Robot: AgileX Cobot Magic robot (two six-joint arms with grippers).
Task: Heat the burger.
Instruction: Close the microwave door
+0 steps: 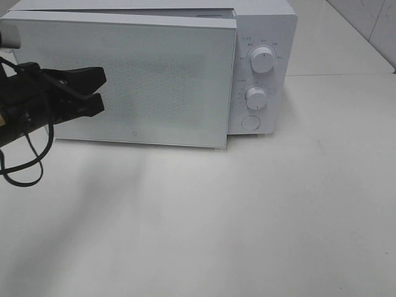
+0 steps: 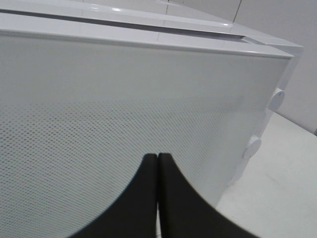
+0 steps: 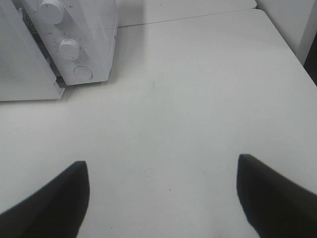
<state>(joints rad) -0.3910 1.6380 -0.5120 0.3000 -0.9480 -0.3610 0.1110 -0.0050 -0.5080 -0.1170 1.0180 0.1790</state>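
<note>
1. The left end effector (image 1: 102, 91) is closed, its two black fingers (image 2: 148, 198) pressed together with nothing between them. It hangs in front of the left part of the microwave door; whether it touches the door cannot be told.
2. The right end effector (image 3: 161, 166) is spread wide and empty over bare bench, off to the control-panel side of the microwave.
3. The white bench (image 1: 247, 216) carries the microwave.
4. The white microwave (image 1: 272, 25) stands at the back of the bench.
5. Its door (image 1: 154, 74), white with a fine dotted mesh, stands slightly proud of the body at the control-panel edge.
6. The burger shows in no view, and the mesh gives no view of the inside.
7. A black cable (image 1: 25, 176) loops down from the left arm.
8. The panel has an upper knob (image 1: 262, 60), a lower knob (image 1: 255, 96) and a round button (image 1: 250, 122).
9. Small print rings both knobs, too small to read.
10. A tiny mark (image 1: 135, 132) near the door's lower edge is also illegible.
</note>
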